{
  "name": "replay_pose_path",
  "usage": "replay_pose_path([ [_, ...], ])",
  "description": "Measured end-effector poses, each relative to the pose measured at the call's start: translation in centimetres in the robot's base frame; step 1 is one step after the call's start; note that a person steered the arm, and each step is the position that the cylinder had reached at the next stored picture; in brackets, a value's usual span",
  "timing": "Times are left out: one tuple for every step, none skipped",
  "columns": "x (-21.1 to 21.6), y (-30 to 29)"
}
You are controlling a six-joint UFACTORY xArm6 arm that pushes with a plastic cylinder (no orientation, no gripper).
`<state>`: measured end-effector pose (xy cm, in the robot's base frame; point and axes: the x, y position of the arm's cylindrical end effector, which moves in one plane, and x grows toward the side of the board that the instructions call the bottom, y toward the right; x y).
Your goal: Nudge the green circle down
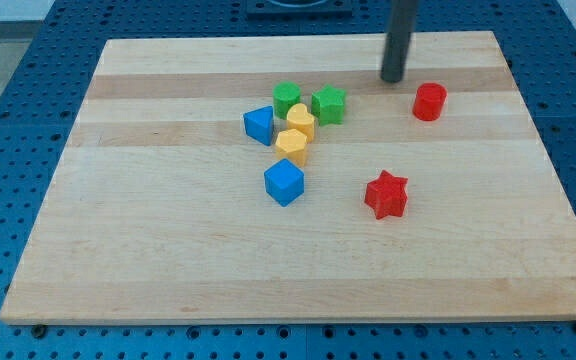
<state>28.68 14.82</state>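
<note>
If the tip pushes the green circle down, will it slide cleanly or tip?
The green circle looks squat and flat-based, so it probably slides rather than tips. The yellow block sits just below it, likely touching, so it may get shoved too. My tip is well right.

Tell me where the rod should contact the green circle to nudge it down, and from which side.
No gripping here: my tip can only push. Best contact is likely the green circle at its top edge, coming from the view's top. That side is free, while the yellow heart sits close at its lower right and the green star to its right. My tip now stands up and right of it.
</note>
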Motion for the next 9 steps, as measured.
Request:
replay_pose_path([
  [0.1,2.6],
  [1.7,3.6],
  [2.6,3.7],
  [4.4,3.7],
  [6.0,3.7],
  [6.3,4.5],
  [6.6,5.8],
  [8.0,5.9],
  [8.6,5.5],
])
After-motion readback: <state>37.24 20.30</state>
